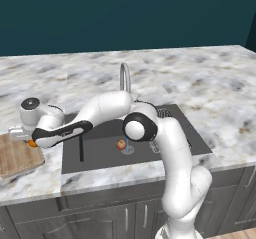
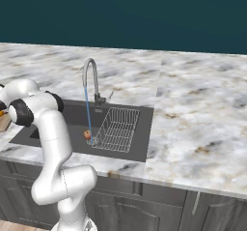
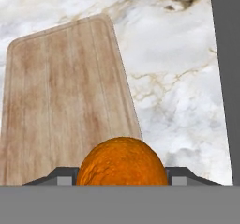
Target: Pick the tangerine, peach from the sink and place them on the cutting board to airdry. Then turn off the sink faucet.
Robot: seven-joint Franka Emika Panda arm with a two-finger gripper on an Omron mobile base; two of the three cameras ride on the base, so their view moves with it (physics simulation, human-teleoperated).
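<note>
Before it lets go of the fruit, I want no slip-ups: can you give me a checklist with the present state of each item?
1. Tangerine held between the fingers of the gripper: ok.
2. Cutting board lies under and ahead of the gripper in the hand view: ok.
3. Tangerine fully over the board, not the marble counter: cannot tell; in the hand view it sits near the board's edge.
4. Height above the board low enough for release: cannot tell.
5. Peach already on the board: not ok, it lies in the sink near the drain.
6. Sink faucet off: not ok, water is running.
</note>
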